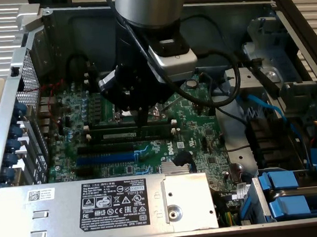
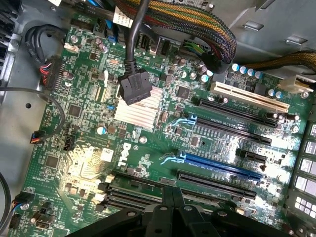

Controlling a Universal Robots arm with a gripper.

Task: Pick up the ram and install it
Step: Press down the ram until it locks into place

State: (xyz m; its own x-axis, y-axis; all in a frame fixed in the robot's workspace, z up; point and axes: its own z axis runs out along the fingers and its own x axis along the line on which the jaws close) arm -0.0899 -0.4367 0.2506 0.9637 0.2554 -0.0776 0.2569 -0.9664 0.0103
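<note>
Inside an open grey metal computer case [image 1: 282, 18], the long thin dark-green ram stick [image 1: 131, 132] is seen seated in a black slot, directly under the closed black hand [image 1: 140, 121], touched by its tips.

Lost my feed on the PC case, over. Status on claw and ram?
Claw shut, tip down on the ram. Ram lying along its black slot on the motherboard, white end clips beside it. Black cables draped close by the arm.
</note>
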